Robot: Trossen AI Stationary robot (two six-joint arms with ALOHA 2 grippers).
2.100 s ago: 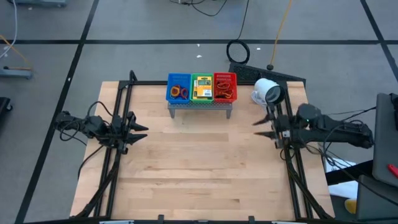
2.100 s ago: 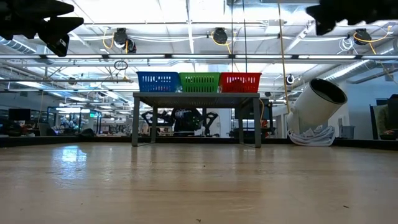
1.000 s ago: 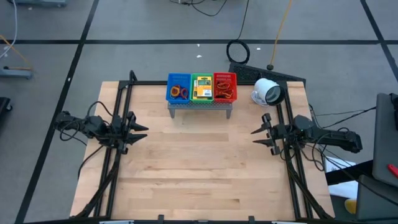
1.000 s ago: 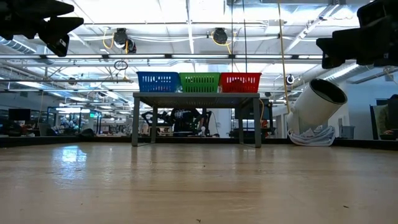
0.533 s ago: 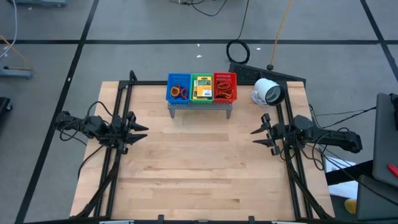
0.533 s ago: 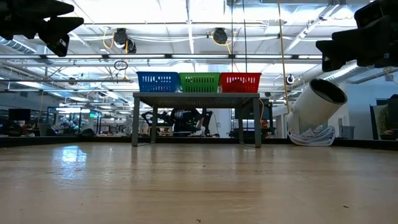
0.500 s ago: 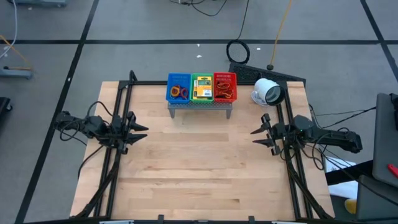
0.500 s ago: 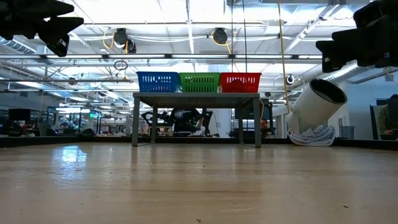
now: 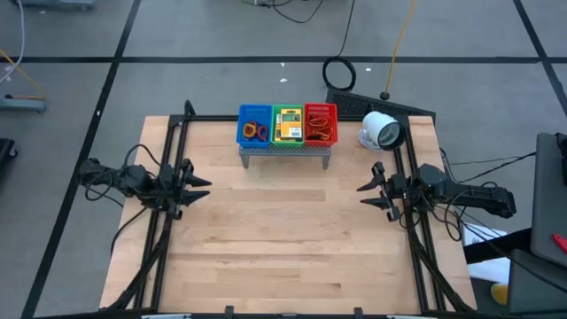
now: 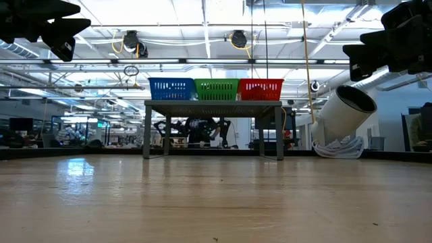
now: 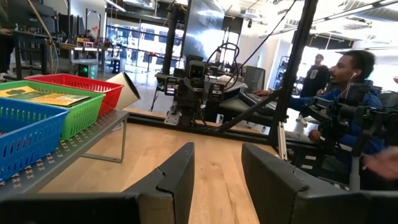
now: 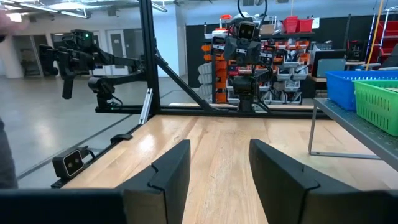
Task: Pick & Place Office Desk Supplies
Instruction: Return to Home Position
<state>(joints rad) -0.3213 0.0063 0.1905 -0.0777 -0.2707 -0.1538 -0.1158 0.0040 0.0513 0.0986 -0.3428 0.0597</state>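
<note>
Above the table's two sides, my left claw [image 9: 202,188] and right claw [image 9: 365,190] hang facing each other, both partly open and holding nothing. Between them and farther back, a grey shelf [image 9: 283,151] carries three bins side by side. Coloured rings [image 9: 255,132] lie in the blue bin [image 9: 241,124], yellow packets [image 9: 288,131] in the green bin [image 9: 288,109], and rubber bands [image 9: 321,133] in the red bin [image 9: 321,107], which is nearest my right claw.

The desk [image 9: 283,239] is pale wood, smooth, with a soft shine. The shelf [image 9: 284,149] on it is grey perforated metal, matt. The 3 bins [image 10: 216,89] on the shelf are latticed plastic.
</note>
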